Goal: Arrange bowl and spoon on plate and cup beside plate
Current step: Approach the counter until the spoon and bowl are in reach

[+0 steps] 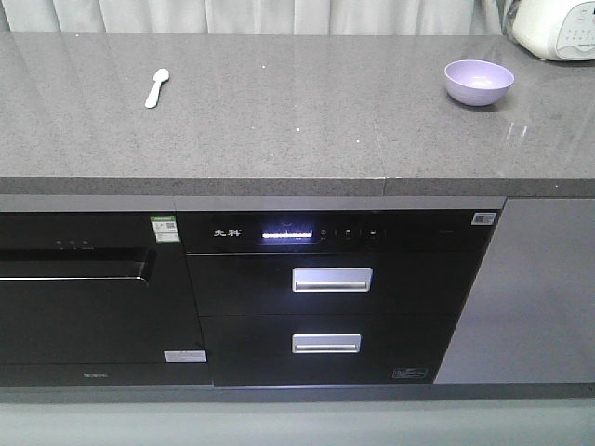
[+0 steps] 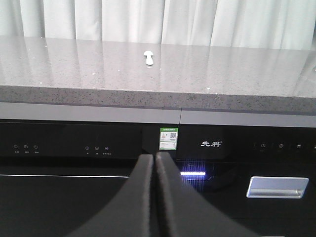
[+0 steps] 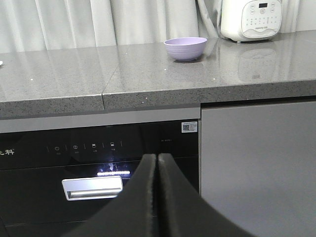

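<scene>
Only the black tapered fingers of each tool show in the wrist views, and the lower frame edge cuts off their bases, so the arms behind them cannot be made out. The small printed labels on the black glass-fronted built-in appliance (image 1: pixel 335 297) under the worktop are too fine to read. At the far 1 o'clock corner of the front view the frame slices off part of the white rice cooker (image 1: pixel 558 28). The short pale mint-white plastic spoon (image 1: pixel 156 88) lies flat on the speckled grey stone counter (image 1: pixel 279 121) at about 10 o'clock, with its oval head toward the back and its handle slanting to the near left. From the left wrist it is seen end-on, foreshortened to a small blob. The small round lavender-purple plastic bowl (image 1: pixel 479 82) stands upright and glossy, open side up, at about 2 o'clock. It is well apart from the spoon and near the rice cooker. The left gripper (image 2: pixel 154 157) points toward 12 o'clock, its tips showing against the appliance front below the counter edge. Its fingers are pressed together with nothing between them, and the spoon is straight ahead. The right gripper (image 3: pixel 157 157) is posed alike, fingers pressed together and empty, with the bowl just past 12 o'clock. A white pleated curtain (image 2: pixel 123 19) hangs beyond the counter
</scene>
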